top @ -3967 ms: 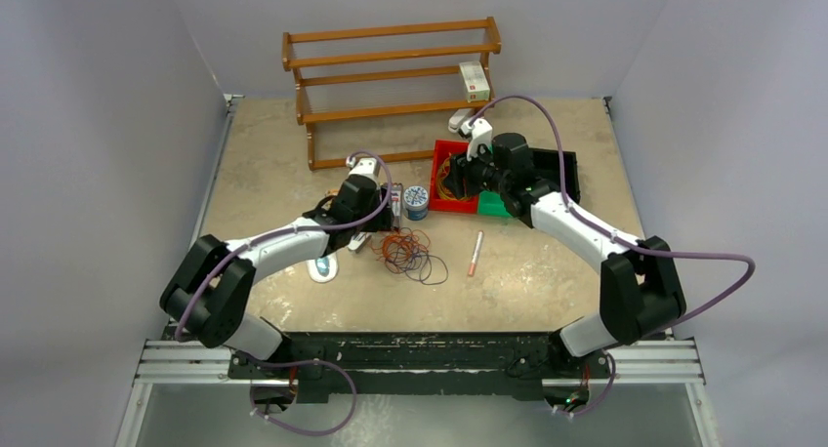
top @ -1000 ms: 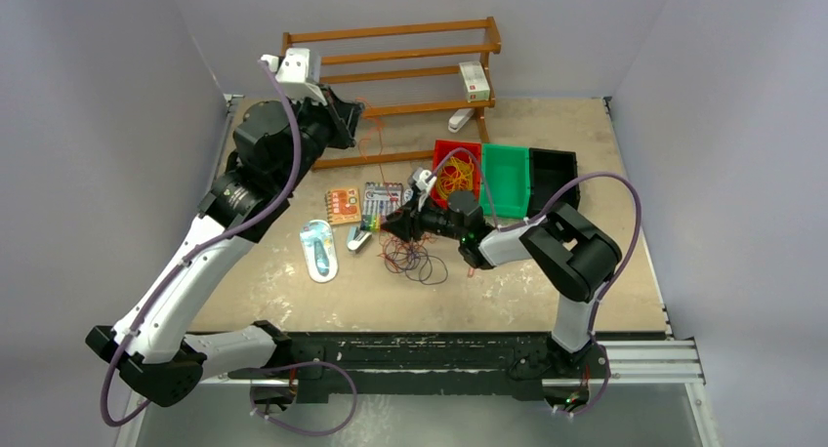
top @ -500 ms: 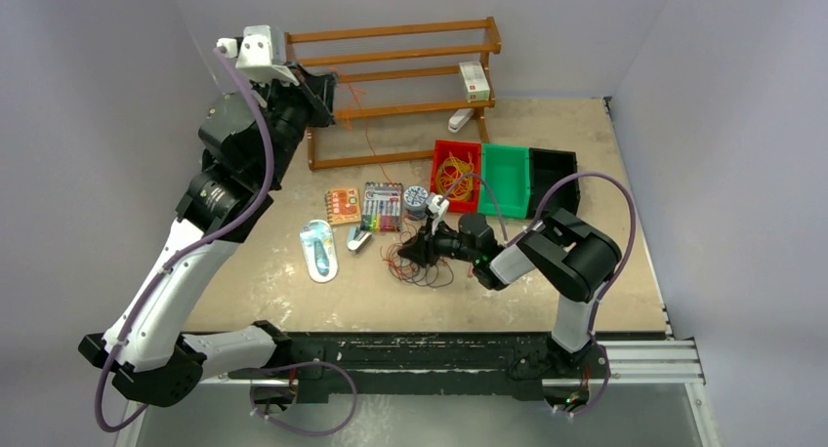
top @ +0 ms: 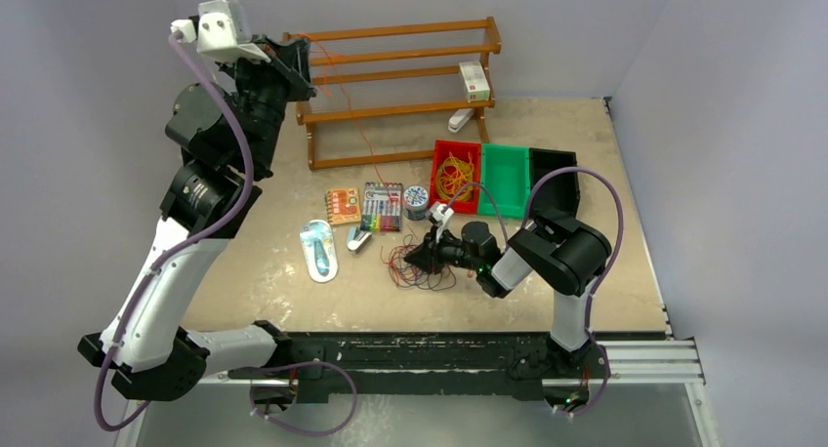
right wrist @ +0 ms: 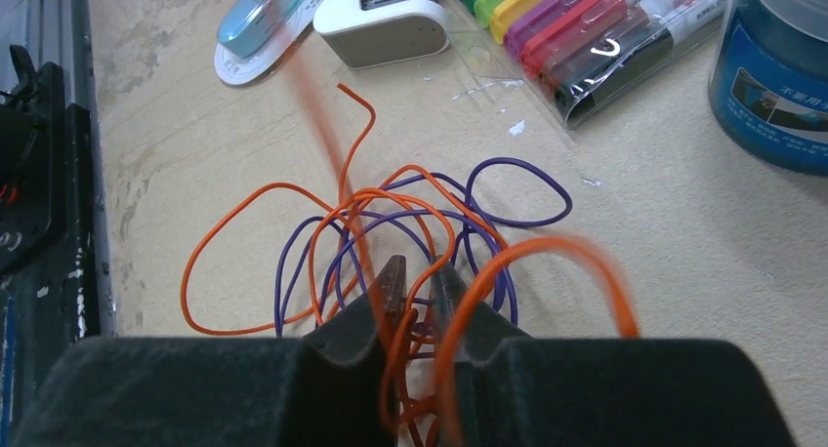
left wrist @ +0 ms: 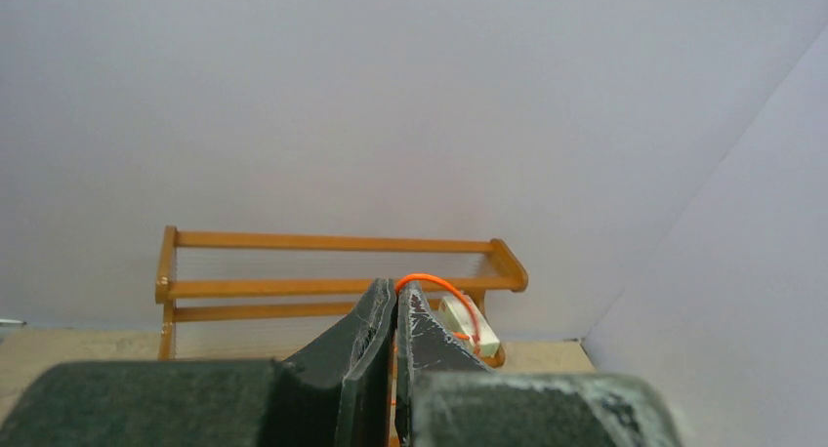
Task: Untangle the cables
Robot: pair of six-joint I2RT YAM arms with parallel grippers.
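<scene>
The cables (top: 418,268) lie as a loose tangle of orange and purple loops (right wrist: 293,242) near the table's front middle. My right gripper (top: 418,256) is low over this tangle. Its jaws (right wrist: 420,276) stand a narrow gap apart, open, with orange strands running between them. My left gripper (top: 310,76) is raised high at the back left, in front of the rack. It is shut (left wrist: 395,289) on an orange cable (left wrist: 447,293). A thin orange strand (top: 363,135) runs from it down toward the tangle. Yellow cables (top: 456,177) lie in the red bin.
A wooden rack (top: 391,66) with a white box (top: 474,79) stands at the back. A red bin (top: 436,179), a green bin (top: 504,179) and a black bin (top: 552,169) sit right of centre. A marker pack (right wrist: 605,37), blue tin (right wrist: 776,76), stapler (right wrist: 381,22) and orange notebook (top: 342,205) lie behind the tangle.
My left gripper has climbed higher and further left with the orange cable. My right gripper has slid toward the front over the tangle and its jaws have narrowed.
</scene>
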